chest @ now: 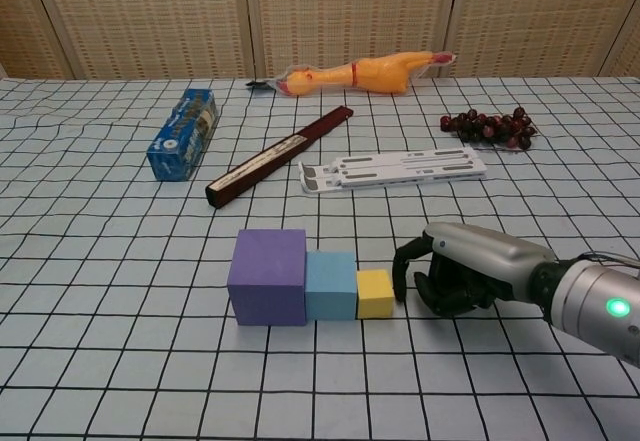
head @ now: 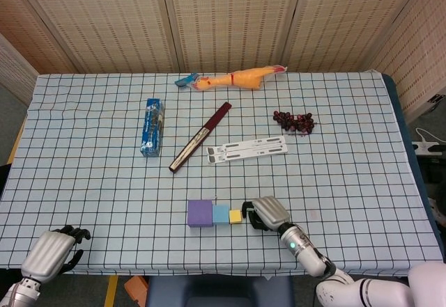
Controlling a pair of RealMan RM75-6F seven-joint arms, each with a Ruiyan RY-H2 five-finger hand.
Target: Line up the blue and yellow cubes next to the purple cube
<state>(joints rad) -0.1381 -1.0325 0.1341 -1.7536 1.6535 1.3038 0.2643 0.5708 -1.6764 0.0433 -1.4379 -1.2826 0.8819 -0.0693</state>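
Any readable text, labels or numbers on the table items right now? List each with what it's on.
Blue box: has printing on its side, too small and blurred to read.
Dark red strip: no legible marking.
White folded stand: none visible.
Purple cube, blue cube, yellow cube: plain faces, no text.
Nothing here can be read.

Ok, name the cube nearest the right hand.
The yellow cube, smallest of the three, at the row's end beside the right hand; blue and purple sit farther left.
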